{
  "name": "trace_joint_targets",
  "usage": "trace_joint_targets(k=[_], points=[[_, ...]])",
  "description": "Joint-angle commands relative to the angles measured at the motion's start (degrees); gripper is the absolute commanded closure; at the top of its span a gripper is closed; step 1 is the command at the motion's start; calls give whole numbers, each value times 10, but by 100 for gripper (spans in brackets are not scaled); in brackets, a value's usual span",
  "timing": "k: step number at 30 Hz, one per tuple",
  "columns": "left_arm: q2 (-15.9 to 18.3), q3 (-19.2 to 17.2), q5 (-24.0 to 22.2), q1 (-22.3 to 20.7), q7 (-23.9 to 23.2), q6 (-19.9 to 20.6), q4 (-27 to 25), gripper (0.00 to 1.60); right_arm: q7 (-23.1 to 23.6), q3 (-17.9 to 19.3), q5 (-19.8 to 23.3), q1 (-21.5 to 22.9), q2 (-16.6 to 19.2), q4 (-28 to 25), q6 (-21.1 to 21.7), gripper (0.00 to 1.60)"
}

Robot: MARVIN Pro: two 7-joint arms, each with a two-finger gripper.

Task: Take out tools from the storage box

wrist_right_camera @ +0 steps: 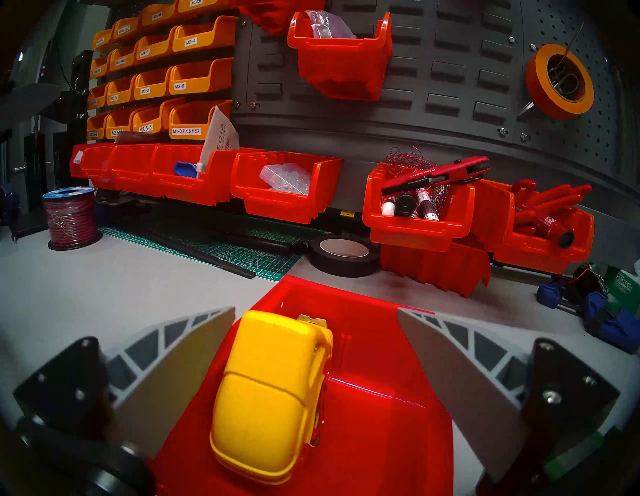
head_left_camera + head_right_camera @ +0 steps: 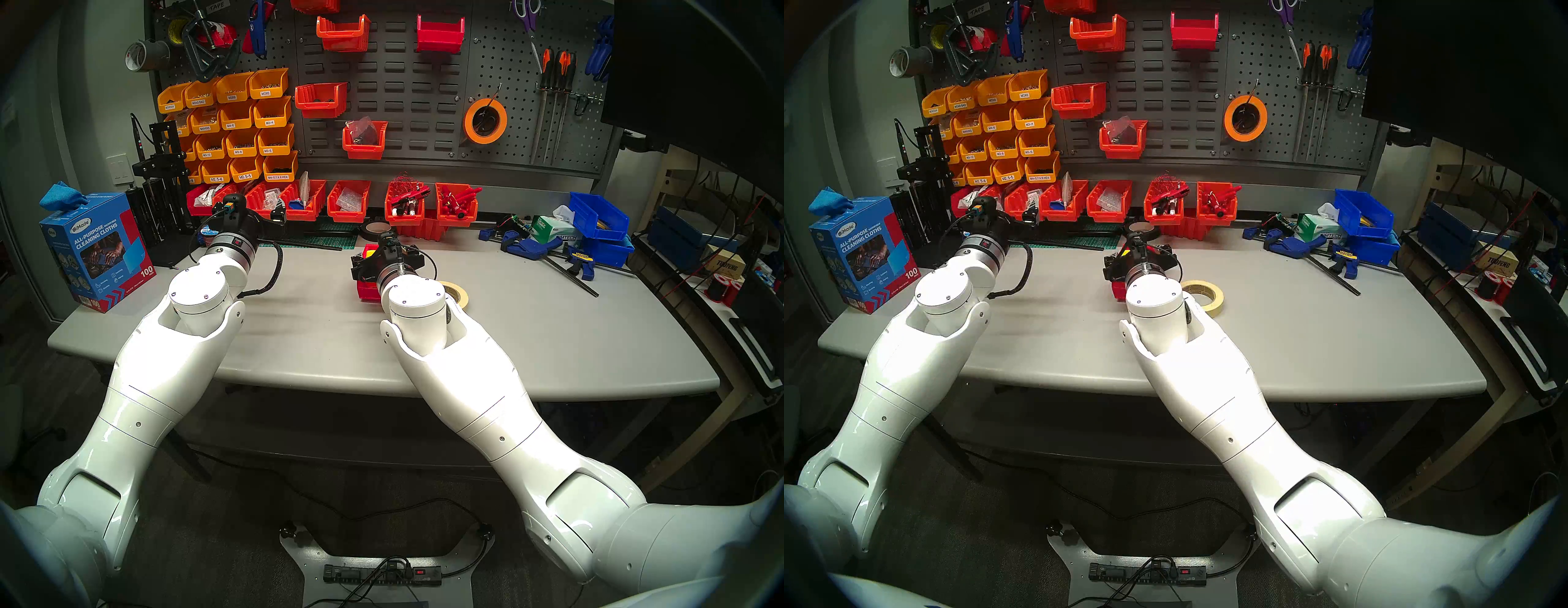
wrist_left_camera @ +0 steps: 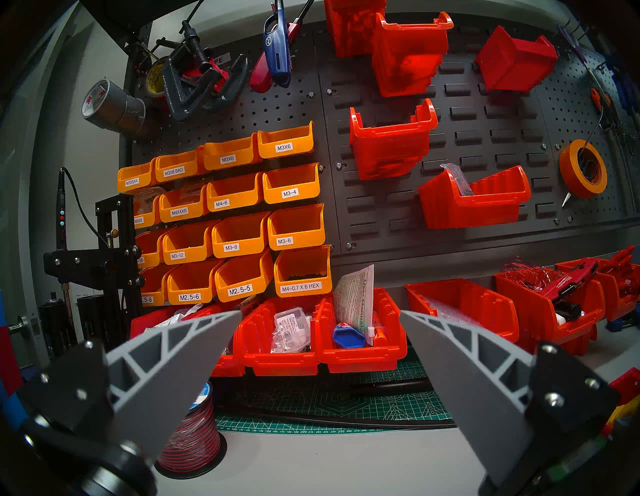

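R claw (image 1: 317,346) hangs over the red storage box (image 1: 381,398) mid-table (image 2: 509,339), fingers apart, straddling the yellow tape measure (image 1: 273,391) lying inside w/ nothing gripped. Cream masking-tape roll (image 2: 1204,297) is already out, just beside the box. Judged step: grab the tape measure. Next: drop lower, centre on it, close, lift. L claw (image 3: 320,346) is apart too, idle. Legible: "M4-0.7 X 6 HEX", "M2.5-5", "KIMTECH".

Workshop: tool pegboard (image 2: 424,106), labelled screw bins (image 2: 237,123), grey workbench (image 2: 509,339).
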Motion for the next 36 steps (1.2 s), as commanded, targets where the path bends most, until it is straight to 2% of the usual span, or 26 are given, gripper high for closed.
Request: trace_joint_targets(k=[1, 10, 28, 36], points=[[1, -4, 0, -9, 0, 0, -4, 0, 10, 0, 4, 11, -1, 4, 10, 0], [1, -4, 0, -9, 0, 0, -4, 0, 24, 1, 11, 25, 0, 11, 41, 0], [1, -4, 0, -9, 0, 0, -4, 0, 37, 1, 19, 39, 4, 23, 56, 0], [1, -4, 0, -9, 0, 0, -4, 0, 39, 0, 21, 41, 5, 24, 56, 27]])
